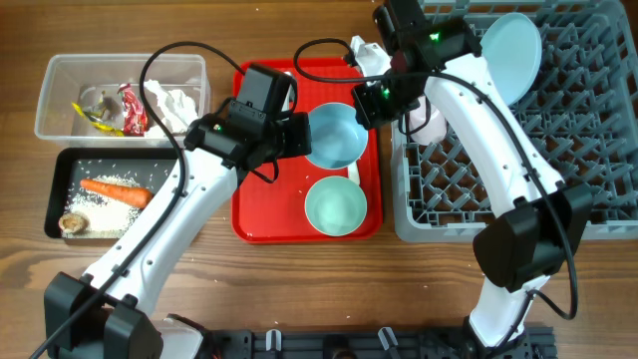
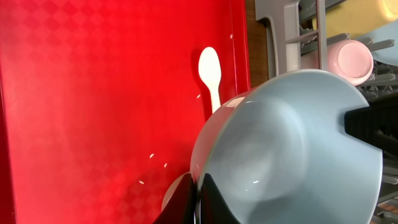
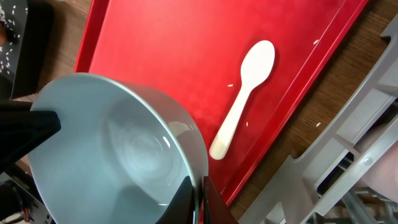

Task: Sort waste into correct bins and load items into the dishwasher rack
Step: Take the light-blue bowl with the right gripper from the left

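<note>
White left arm (image 1: 164, 219), white right arm (image 1: 493, 125), black left end effector (image 1: 302, 136), black right end effector (image 1: 369, 104), looping black cables (image 1: 177, 45)

The left arm (image 1: 164, 214) stretches up and rightward from the near left, its left pincer (image 1: 302, 138) pointing right with fingers (image 2: 214, 208) pinched tight. The right arm (image 1: 488, 130) arches over from the near right, and its right pincer (image 1: 367, 102) faces left, also clamped
</note>
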